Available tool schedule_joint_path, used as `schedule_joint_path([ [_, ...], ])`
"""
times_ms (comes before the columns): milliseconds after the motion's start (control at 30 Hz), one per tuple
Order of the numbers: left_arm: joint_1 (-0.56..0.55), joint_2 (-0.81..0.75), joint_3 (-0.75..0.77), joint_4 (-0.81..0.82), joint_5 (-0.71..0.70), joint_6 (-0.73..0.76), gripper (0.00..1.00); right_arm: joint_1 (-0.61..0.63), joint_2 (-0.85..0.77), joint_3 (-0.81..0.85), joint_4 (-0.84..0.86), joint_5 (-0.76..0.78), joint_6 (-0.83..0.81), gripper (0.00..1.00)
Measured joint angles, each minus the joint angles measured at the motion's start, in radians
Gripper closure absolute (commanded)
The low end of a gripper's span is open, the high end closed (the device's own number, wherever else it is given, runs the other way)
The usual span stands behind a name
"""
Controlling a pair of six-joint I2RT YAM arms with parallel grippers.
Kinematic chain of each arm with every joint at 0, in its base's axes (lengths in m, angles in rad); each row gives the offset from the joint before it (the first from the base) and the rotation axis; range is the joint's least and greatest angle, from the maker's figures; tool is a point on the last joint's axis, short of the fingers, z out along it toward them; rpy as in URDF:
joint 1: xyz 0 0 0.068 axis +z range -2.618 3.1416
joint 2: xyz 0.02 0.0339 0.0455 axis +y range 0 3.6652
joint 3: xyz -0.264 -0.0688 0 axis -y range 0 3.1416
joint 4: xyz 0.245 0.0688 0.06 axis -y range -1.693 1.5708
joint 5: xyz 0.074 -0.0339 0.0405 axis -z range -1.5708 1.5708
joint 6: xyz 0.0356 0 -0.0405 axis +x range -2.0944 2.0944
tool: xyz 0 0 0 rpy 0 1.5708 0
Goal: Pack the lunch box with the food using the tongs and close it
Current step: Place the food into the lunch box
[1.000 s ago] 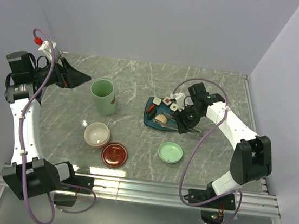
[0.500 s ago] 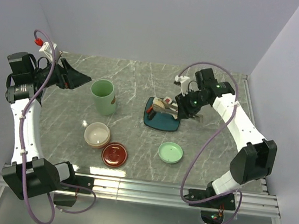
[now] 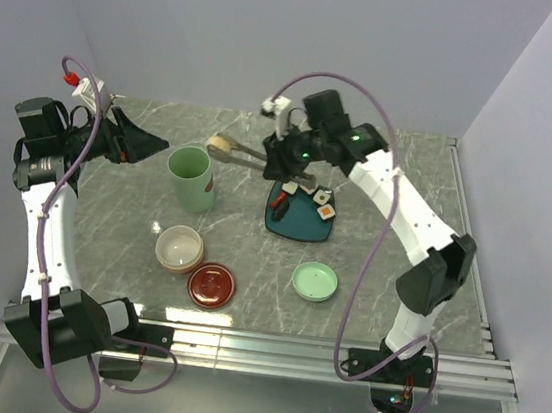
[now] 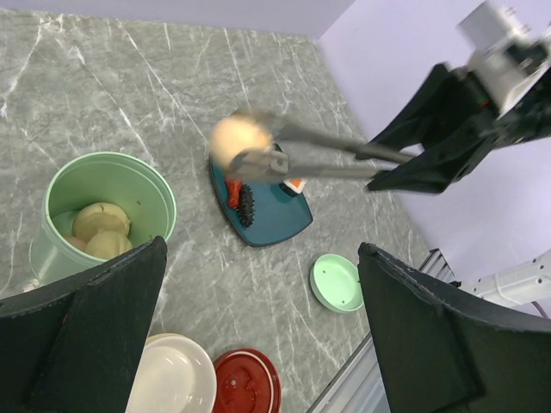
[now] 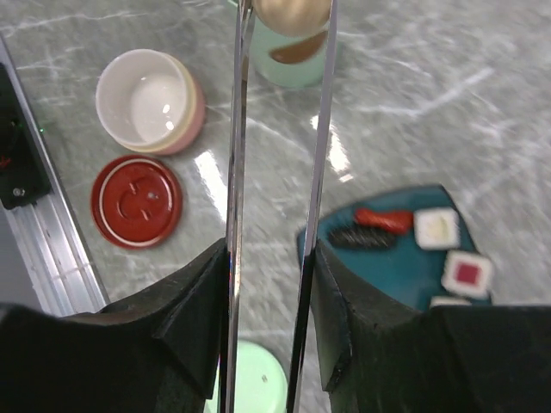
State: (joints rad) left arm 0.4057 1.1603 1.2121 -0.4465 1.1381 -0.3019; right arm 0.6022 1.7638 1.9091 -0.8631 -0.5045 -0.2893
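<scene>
Marble table (image 3: 250, 254). The left gripper (image 3: 148, 142) hangs released, jaws wide, left of the open pot (image 3: 191, 178), which holds two beige balls. A plate (image 3: 299, 224) to its right carries sushi (image 3: 325, 211). Nearer the front lie the bowl (image 3: 179, 248), red lid (image 3: 211, 284) and green lid (image 3: 314, 281). The right gripper (image 3: 284, 157) clamps the tongs (image 3: 247, 155), which pinch a ball (image 3: 220, 143) in the air beside the pot.

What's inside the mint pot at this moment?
Two beige balls sit in the pot, seen from the left wrist. Anything under them is covered.
</scene>
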Motion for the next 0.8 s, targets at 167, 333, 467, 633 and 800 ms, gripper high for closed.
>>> schedule_joint_path([
  [167,0.0,0.0,-0.002,0.007,-0.002,-0.008,0.01,0.094,0.098,0.048,0.035,0.029,0.036,0.53],
  [333,0.0,-0.004,-0.035,0.046,-0.003,-0.038,0.01,0.132,0.159,0.128,0.066,0.055,0.067,0.53],
  [467,0.0,-0.005,-0.057,0.077,-0.008,-0.072,0.01,0.143,0.191,0.171,0.086,0.079,0.078,0.53],
  [633,0.002,-0.005,-0.058,0.1,-0.01,-0.086,0.01,0.148,0.25,0.2,0.108,0.093,0.084,0.52],
  [800,0.013,-0.005,-0.058,0.108,-0.009,-0.087,0.01,0.158,0.307,0.206,0.108,0.097,0.088,0.43],
])
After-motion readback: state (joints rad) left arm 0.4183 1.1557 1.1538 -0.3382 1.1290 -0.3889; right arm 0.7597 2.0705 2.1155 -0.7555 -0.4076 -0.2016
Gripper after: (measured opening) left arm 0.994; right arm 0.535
